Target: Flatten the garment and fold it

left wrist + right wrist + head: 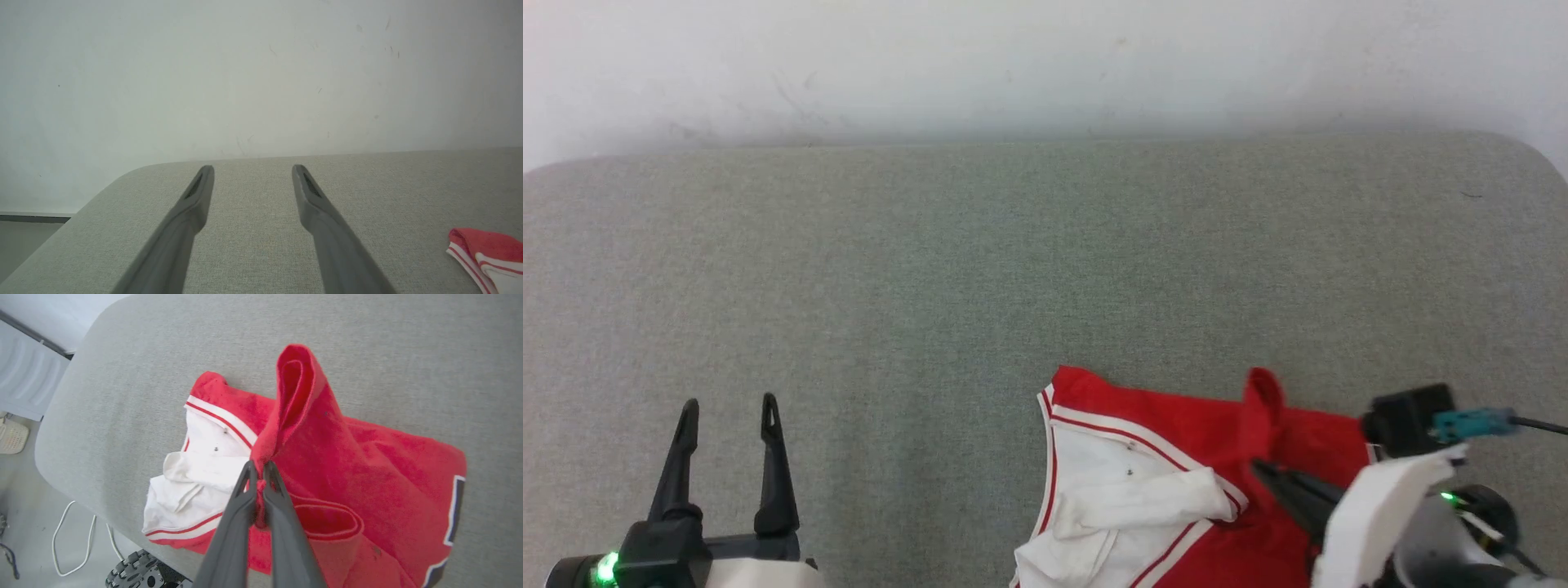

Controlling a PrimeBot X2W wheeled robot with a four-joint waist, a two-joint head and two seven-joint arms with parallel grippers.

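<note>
My right gripper (259,470) is clenched on a thin pinch of red cloth, and a fold of the garment (367,457) stands up in a loop just past my fingertips. The rest of it lies crumpled on the near right part of the grey surface (931,286), its white sleeve (196,473) bunched to the left and its near side right at the near edge. My left gripper (729,404) hangs released and empty, well apart on the near left. To do this well, I judge I should raise the pinch slowly and draw it toward the far middle, so the cloth opens out away from the edge. The grip is small and could slip, so no jerks. Then my left should take the sleeve side.
</note>
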